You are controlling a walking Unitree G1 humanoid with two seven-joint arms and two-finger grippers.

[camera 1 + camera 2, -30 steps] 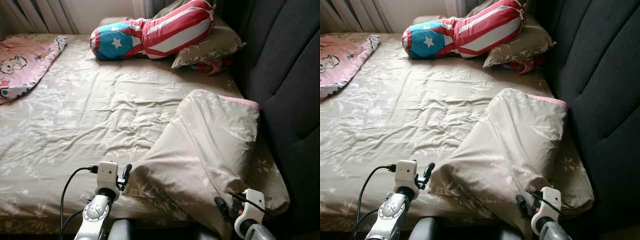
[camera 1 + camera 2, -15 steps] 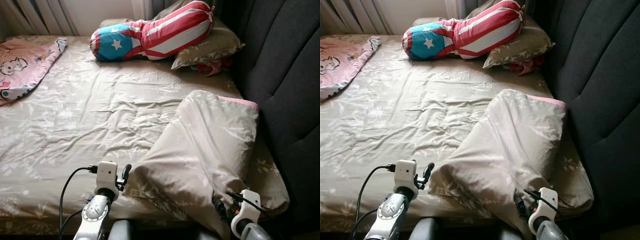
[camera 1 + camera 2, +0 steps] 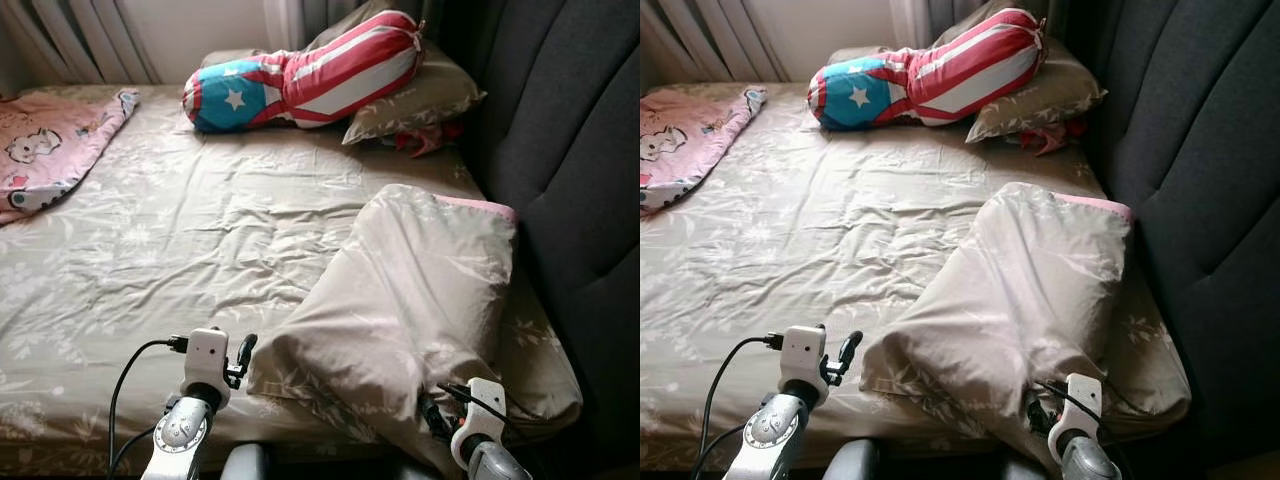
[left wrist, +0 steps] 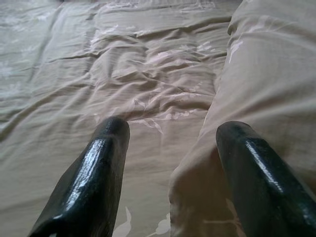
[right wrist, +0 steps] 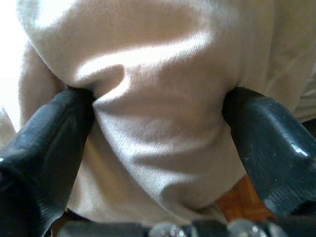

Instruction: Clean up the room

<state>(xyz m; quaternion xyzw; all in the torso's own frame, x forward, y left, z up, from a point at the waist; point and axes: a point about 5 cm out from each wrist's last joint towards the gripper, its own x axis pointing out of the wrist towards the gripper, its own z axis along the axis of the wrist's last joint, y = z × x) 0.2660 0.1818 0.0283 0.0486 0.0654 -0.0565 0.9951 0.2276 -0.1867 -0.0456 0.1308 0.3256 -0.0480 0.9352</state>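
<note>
A: What lies on the bed [image 3: 150,260]?

B: A wrinkled beige sheet with a pale leaf print covers it. A beige pillow [image 3: 410,300] lies on the robot's right side, just beside the dark padded headboard [image 3: 570,160], running from a pink-trimmed end down to the bed's near edge.

A: Where are the robot's arms?

B: Both are at the near edge. The right tool [image 5: 158,123] has its two black fingers [image 5: 49,133] spread around a bulge of the pillow's fabric at the pillow's near corner, not yet grasping it. The left tool [image 4: 170,148] is released, fingers apart; one finger is over the sheet, the other over the pillow's near left edge.

A: What else is there?

B: At the far end, a red, white and blue star-marked bolster [image 3: 300,75] leans on a second beige pillow [image 3: 420,95]. A pink cartoon blanket [image 3: 45,150] lies at the far left corner.
</note>
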